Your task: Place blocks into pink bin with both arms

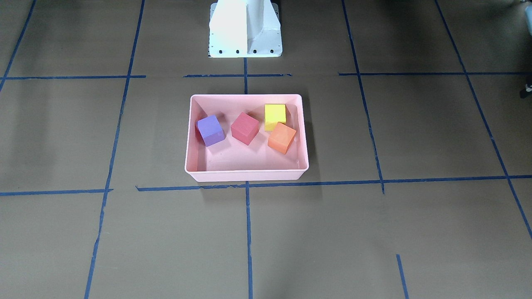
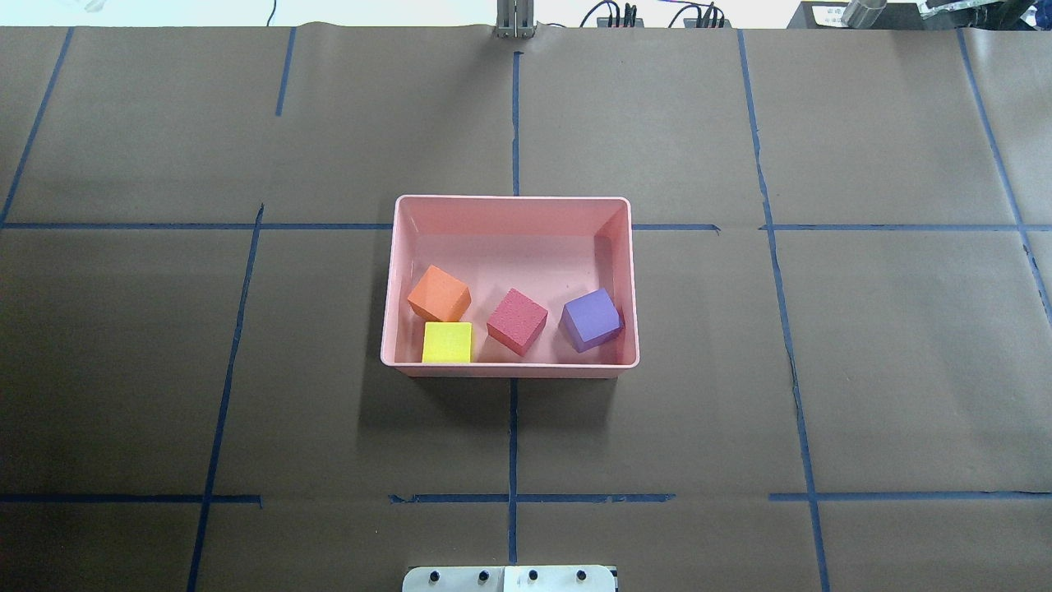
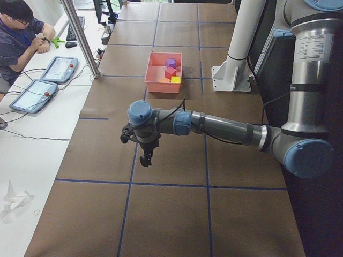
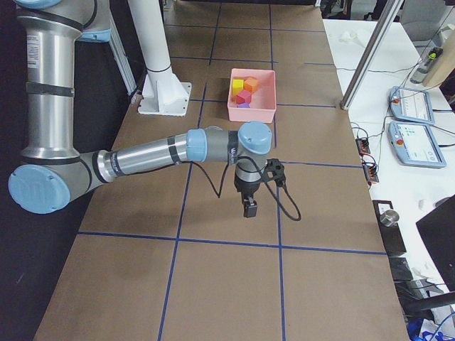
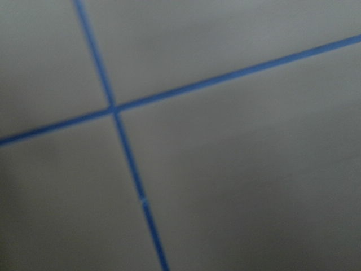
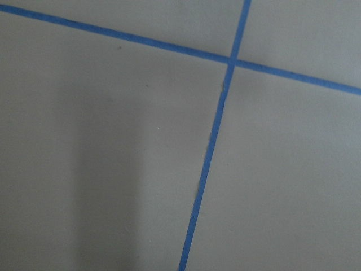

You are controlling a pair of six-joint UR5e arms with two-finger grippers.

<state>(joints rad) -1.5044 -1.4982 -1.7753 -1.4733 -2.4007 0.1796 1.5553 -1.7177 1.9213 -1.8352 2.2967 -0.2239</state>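
The blocks (image 2: 517, 321) inside the pink bin (image 2: 509, 200) look light, squashy; pinch flat sides; whether left gripper (image 3: 145, 158), right gripper (image 4: 249, 208) are spread, cannot tell

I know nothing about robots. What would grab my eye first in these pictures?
The pink bin in the middle of the brown, blue-taped table stands out first, holding the orange cube, yellow cube, red cube and purple cube in its half nearer the robot. Next, the left arm and right arm stretch out low at opposite table ends, the left end effector and right end effector hanging above bare paper, away from the bin.
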